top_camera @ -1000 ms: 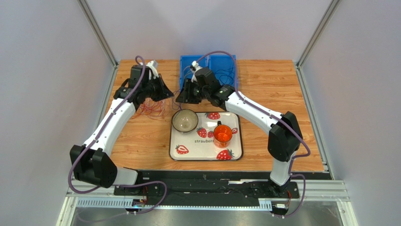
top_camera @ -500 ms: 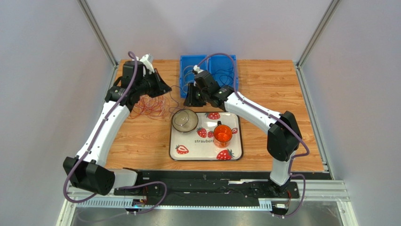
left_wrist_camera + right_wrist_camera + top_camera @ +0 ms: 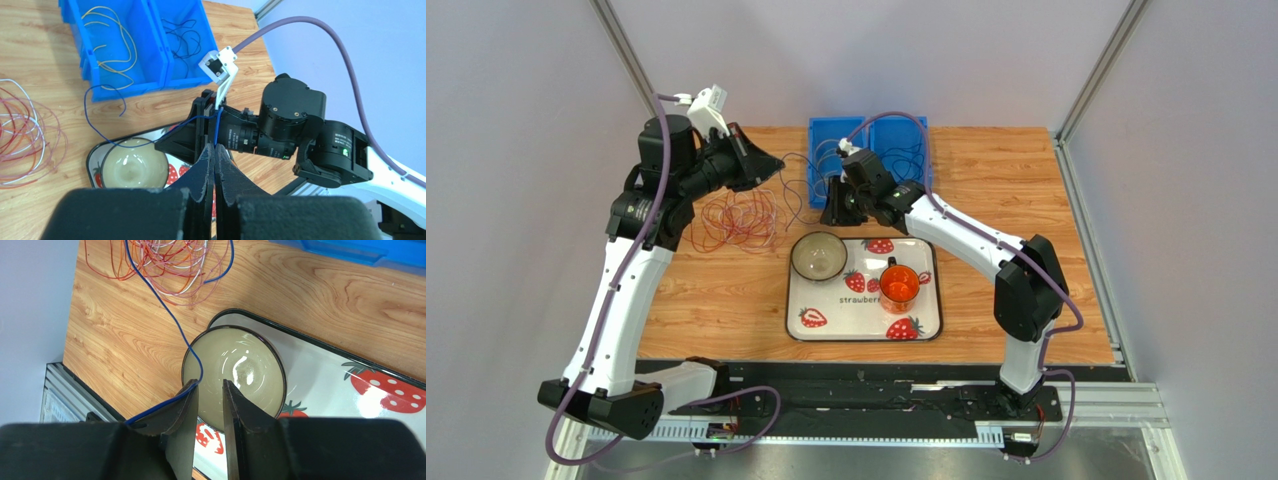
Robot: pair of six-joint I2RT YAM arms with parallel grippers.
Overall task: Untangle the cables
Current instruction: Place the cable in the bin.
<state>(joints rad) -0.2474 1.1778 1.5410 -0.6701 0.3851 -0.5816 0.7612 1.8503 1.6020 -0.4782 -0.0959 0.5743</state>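
One wooden table [image 3: 1026, 250] carries one strawberry tray [image 3: 926, 325], one two-compartment blue bin [image 3: 155, 45], one bowl [image 3: 818, 256] and one orange cup [image 3: 898, 285]. Most cables [image 3: 736, 218] lie as one flat red-and-white coil at far left. Yellow wires [image 3: 117, 37] and dark wires [image 3: 182, 35] sit in separate compartments. One blue wire [image 3: 217, 125] stretches left to right between the pincers. The left gripper [image 3: 215, 150] pinches it tight. The right gripper [image 3: 210, 390] stands slightly parted and empty, the wire draped over one finger.
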